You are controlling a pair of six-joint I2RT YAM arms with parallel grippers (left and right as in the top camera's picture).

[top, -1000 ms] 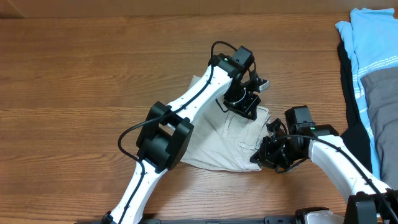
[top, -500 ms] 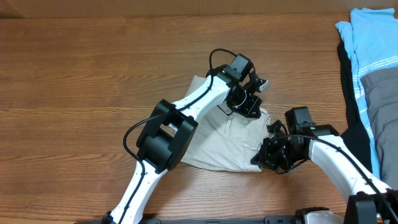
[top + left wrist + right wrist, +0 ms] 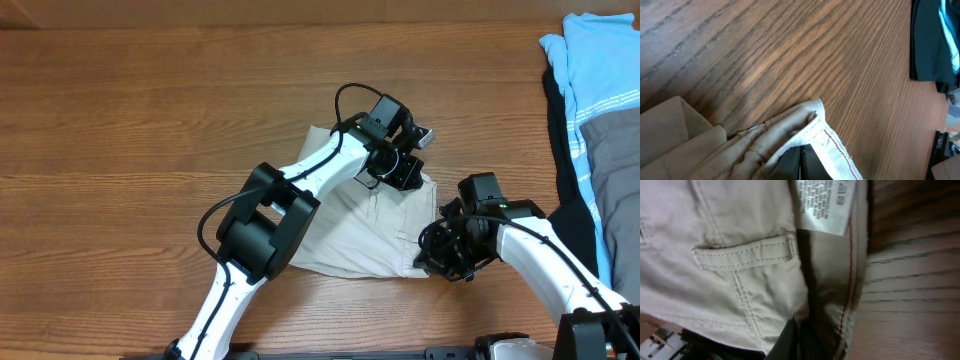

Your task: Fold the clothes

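The beige shorts lie crumpled on the wooden table, partly under my left arm. My left gripper is shut on their upper right corner. In the left wrist view the dark jaws pinch a folded hem with a white inner face and red stitching. At the shorts' lower right edge my right gripper is shut on the cloth. The right wrist view shows a belt loop, a white label and the jaws buried in the fabric.
A pile of light blue, grey and black garments lies along the right edge of the table. Bare wood stretches to the left and behind the shorts.
My left gripper has moved a little to the right, pulling the shorts' upper corner with it. The right gripper has shifted slightly right and down, still holding its edge.
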